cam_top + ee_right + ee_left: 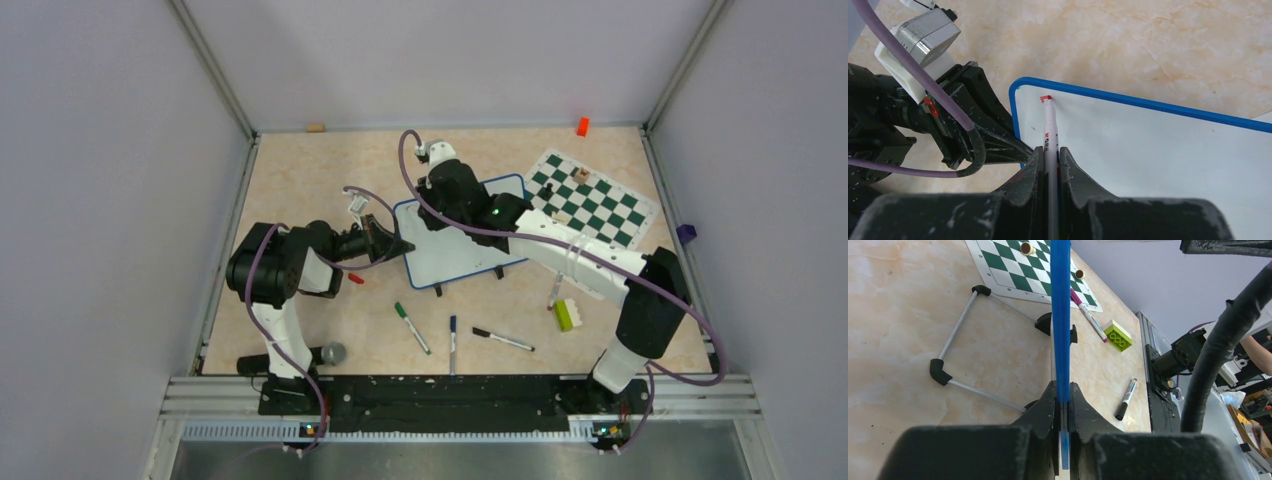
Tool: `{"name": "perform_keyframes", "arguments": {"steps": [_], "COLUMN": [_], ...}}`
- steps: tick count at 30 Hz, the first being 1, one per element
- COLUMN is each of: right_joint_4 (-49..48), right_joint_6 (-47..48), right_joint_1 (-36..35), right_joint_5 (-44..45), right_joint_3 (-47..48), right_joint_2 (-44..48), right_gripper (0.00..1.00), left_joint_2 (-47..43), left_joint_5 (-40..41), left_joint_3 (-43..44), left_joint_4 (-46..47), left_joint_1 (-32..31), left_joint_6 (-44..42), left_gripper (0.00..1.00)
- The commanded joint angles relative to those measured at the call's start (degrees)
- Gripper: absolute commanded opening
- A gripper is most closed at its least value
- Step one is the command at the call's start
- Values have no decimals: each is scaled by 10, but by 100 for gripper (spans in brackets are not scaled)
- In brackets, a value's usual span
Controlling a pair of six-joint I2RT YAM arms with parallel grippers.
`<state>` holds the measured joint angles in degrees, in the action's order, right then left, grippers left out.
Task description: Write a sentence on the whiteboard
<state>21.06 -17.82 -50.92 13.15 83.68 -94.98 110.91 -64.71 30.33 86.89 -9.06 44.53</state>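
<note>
- I am working over the table [300, 190], with the whiteboard [455, 255] sitting at its middle, just left of the chess mat [590, 195].
- My left gripper [1063, 390] is clamping narrowly on the whiteboard's blue left edge.
- My right gripper [1050, 152] is pinching a red marker [1049, 125], jaws tight on its barrel, its tip meeting the white surface just inside the corner beside my left gripper.
- A green marker [411, 327], a blue marker [452, 343], a black marker [503, 340] and a green brick [565, 315] are lying nearer my bases.

Left arm [275, 270] and right arm [600, 265]: black joints, white links, looping purple cable [913, 70]. Green dot [497, 212] on right wrist, perhaps an indicator light.
</note>
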Motion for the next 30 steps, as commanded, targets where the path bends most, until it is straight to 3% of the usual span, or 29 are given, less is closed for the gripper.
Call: {"name": "perform_keyframes", "arguments": {"steps": [1, 12, 30], "right_joint_4": [4, 8, -24], "right_joint_6": [16, 18, 20], "right_joint_1": [-2, -2, -2], "right_joint_5": [50, 66, -24], "right_joint_3": [4, -3, -16], "right_joint_2": [19, 29, 68], "right_gripper": [0, 0, 0], "left_joint_2": [0, -1, -2], "left_joint_5": [-44, -43, -44], "left_joint_3": [1, 1, 1], "left_joint_4": [59, 59, 59], "left_joint_1": [-5, -5, -5], "left_joint_6": [-27, -29, -28], "left_gripper": [0, 0, 0]}}
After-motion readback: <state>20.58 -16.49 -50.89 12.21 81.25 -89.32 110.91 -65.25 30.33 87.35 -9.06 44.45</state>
